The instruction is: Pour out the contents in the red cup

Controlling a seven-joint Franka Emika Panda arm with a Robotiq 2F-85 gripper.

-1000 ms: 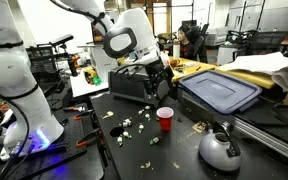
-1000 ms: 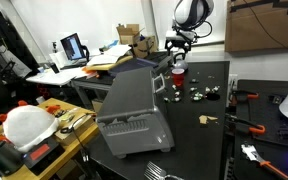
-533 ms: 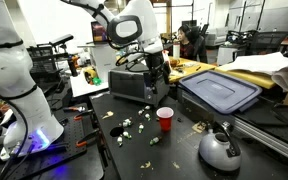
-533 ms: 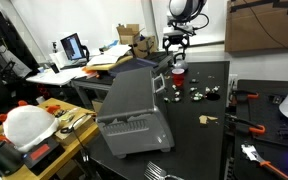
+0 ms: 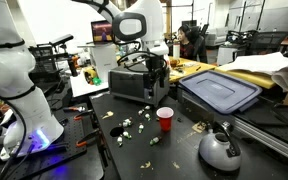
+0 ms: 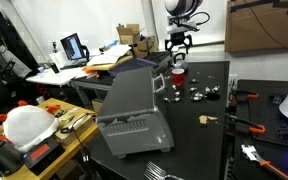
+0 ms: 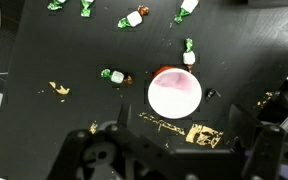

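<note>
The claw [image 5: 156, 74] hangs with its jaws spread wide and nothing between them, above the red cup [image 5: 165, 119] and apart from it. In the wrist view the claw [image 7: 174, 145] looks straight down on the red cup [image 7: 174, 92], which shows a round pale inside with a thin red edge.

The cup stands upright on the black table [image 5: 179, 155], seen in both exterior views [image 6: 179, 72]. Small pale bits [image 5: 129, 126] lie scattered on the table beside it; in the wrist view several [image 7: 115, 75] have green ends, and one lies just beside the cup's rim. Thin golden scraps [image 7: 201, 133] lie near the cup as well.

Behind the cup sits a grey toaster oven [image 5: 131, 85]. A blue-grey bin lid [image 5: 219, 90] lies farther off, and a rounded metal kettle [image 5: 220, 148] stands at the table's near side.
</note>
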